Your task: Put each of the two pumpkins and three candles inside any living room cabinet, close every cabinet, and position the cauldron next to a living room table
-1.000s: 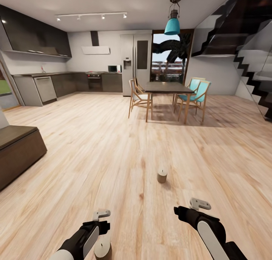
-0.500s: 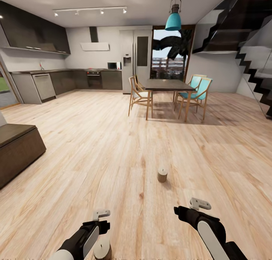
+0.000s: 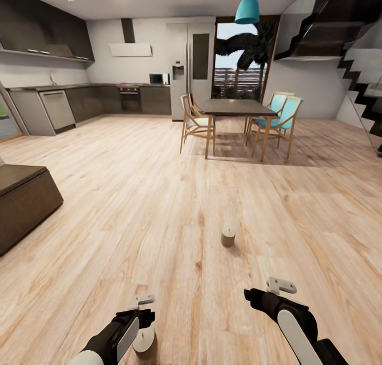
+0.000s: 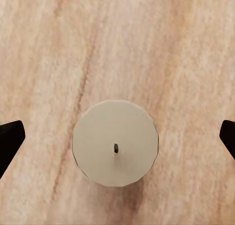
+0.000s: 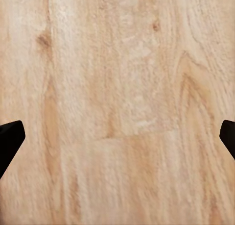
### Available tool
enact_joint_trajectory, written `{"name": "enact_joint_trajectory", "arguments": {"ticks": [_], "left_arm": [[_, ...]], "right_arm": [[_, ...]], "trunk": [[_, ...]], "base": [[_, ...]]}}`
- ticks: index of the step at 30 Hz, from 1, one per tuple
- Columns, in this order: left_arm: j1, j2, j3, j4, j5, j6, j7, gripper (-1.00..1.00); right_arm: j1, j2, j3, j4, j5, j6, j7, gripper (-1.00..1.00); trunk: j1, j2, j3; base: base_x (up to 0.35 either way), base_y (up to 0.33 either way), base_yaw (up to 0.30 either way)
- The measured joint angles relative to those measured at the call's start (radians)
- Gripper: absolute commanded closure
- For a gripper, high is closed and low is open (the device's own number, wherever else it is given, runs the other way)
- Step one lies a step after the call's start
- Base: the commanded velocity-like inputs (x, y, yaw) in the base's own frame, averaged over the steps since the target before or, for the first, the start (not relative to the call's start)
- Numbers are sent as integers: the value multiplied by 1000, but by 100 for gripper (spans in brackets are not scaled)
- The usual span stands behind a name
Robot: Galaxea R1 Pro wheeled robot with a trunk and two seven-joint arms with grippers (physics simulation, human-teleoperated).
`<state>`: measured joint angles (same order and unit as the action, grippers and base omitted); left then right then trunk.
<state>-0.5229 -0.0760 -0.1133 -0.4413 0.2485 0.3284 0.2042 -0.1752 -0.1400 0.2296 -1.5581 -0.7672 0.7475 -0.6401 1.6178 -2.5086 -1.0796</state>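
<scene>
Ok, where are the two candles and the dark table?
near candle [image 4: 115, 142]: left wrist view, flat top.
far candle [image 3: 228, 236]: head view, side wall.
dark table [image 3: 233, 107]: head view, tabletop.

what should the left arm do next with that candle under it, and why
Probably lower the left gripper straight down around the near candle. The left wrist view shows the candle upright on the wood floor, roughly centred between the wide-apart fingertips, so little sideways correction seems needed. The second candle stands farther ahead and can wait.
</scene>
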Motion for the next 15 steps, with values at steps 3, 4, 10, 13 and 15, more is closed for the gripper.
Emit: {"name": "enact_joint_trajectory", "arguments": {"ticks": [3, 4, 10, 13, 15], "left_arm": [[0, 0, 0, 0, 0, -1, -1, -100], [0, 0, 0, 0, -1, -1, -1, -100], [0, 0, -1, 0, -1, -1, -1, -100], [0, 0, -2, -1, -2, -2, -1, -100], [0, 0, -3, -2, -2, -2, -1, -100]], "right_arm": [[1, 0, 1, -9, 0, 0, 0, -100], [1, 0, 1, -11, 0, 0, 0, -100], [2, 0, 19, -22, 0, -1, 0, -100], [4, 0, 33, -23, 1, -3, 0, -100], [5, 0, 37, -23, 1, -4, 1, -100]], "trunk": [[1, -1, -12], [2, -1, -15], [5, -2, -39], [6, -3, -50], [7, -4, -58]], "base": [[0, 0, 0], [0, 0, 0], [0, 0, 0], [0, 0, 0], [0, 0, 0]]}}
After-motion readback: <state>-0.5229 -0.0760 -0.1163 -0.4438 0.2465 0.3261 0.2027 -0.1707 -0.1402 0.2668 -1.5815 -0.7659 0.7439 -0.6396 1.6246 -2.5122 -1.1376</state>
